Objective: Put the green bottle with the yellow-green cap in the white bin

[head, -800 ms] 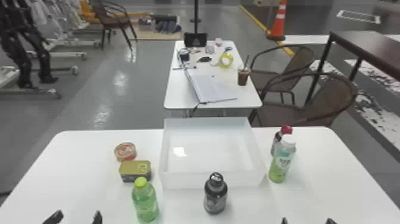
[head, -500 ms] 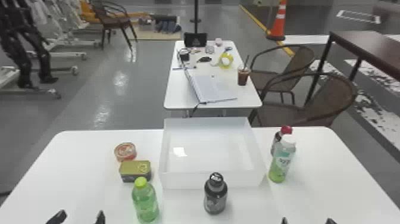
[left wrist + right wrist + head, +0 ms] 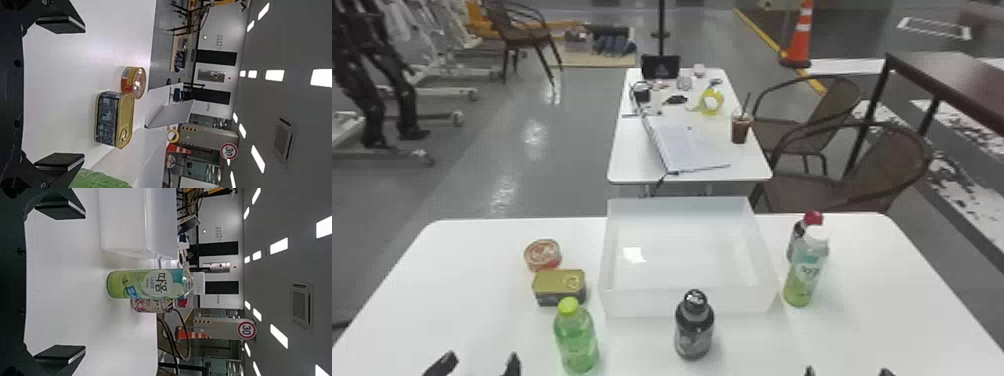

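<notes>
In the head view my left gripper (image 3: 479, 365) stands open at the bottom edge, left of the upright green bottle with the yellow-green cap (image 3: 577, 337). My right gripper (image 3: 849, 372) is at the bottom right. The white bin (image 3: 687, 302) sits mid-table, beyond and to the right of that bottle. In the left wrist view, nothing is between the spread fingers of the left gripper (image 3: 60, 92); part of the green bottle (image 3: 98, 179) shows beside one finger. The right wrist view has the right gripper (image 3: 60, 282) open and holding nothing, near the white bin (image 3: 125, 223).
A dark bottle (image 3: 694, 327) stands just in front of the bin. Left of the bin are a round can (image 3: 543, 256) and a rectangular tin (image 3: 559, 286). On its right stand a white-capped bottle (image 3: 806, 270) and a red-capped bottle (image 3: 813, 218) close together.
The left gripper has shifted slightly to the right toward the green bottle. The right gripper and the things on the table look unmoved.
</notes>
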